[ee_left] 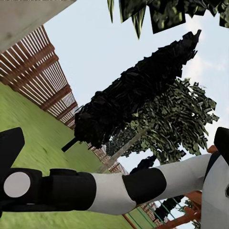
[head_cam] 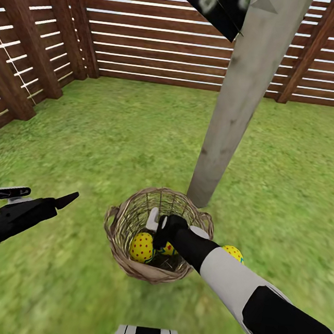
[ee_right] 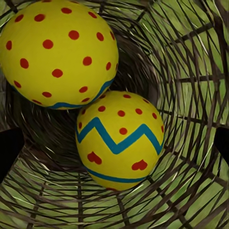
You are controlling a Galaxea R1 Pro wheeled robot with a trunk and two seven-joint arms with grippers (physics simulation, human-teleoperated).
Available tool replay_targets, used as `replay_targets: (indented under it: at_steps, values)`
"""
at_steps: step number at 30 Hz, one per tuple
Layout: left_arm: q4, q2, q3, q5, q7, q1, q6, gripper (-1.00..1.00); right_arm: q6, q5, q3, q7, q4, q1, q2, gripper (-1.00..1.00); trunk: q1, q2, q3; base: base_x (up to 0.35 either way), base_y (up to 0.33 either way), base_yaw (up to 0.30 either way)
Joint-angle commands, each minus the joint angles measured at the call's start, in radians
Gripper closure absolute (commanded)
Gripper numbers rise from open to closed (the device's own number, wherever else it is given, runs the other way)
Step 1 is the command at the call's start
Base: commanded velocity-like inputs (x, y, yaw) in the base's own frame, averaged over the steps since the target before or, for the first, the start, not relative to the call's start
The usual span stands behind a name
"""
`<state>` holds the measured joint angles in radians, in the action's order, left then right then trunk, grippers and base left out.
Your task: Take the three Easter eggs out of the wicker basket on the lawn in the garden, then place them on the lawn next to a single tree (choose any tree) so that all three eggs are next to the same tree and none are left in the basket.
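The wicker basket (head_cam: 130, 220) stands on the lawn (head_cam: 113, 135) just in front of the pale tree trunk (head_cam: 241, 103). My right gripper (head_cam: 160, 238) reaches down inside it, open. In the right wrist view two Easter eggs lie at the basket's (ee_right: 191, 71) bottom. One (ee_right: 119, 140) sits between the spread fingers, and the other (ee_right: 55, 52) is beside it and touches it. From the head, one egg (head_cam: 141, 247) shows fully and a second (head_cam: 168, 249) peeks out beside the gripper. A third egg (head_cam: 234, 253) lies on the grass behind my right forearm, near the trunk. My left gripper (head_cam: 67, 200) hovers open to the basket's left.
A brown slat fence (head_cam: 165, 47) closes the lawn at the back and on the left. Dark blossom-flecked foliage (head_cam: 216, 4) hangs by the trunk. In the left wrist view my right arm (ee_left: 119, 188) crosses in front, with a black tree (ee_left: 133, 95) and the fence (ee_left: 43, 71) behind.
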<state>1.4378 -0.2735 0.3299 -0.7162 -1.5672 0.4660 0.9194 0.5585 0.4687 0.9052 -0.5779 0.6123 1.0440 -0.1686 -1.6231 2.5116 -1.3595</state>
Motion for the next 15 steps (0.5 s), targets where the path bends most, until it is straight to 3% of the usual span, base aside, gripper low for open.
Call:
replay_targets:
  at_steps: [1,15]
  values:
    - [0.001,0.000,0.000,0.000,-0.004,0.000,0.010,-1.00,0.001,0.010,0.001,-0.007,0.001,0.001,0.001,-1.00,0.000,0.000,-0.001,0.000,0.000,0.000]
    - [0.001,0.000,0.000,0.000,-0.004,0.000,0.010,-1.00,0.000,0.011,0.001,0.080,0.002,0.001,0.000,-1.00,-0.006,0.004,-0.055,0.000,0.000,0.000]
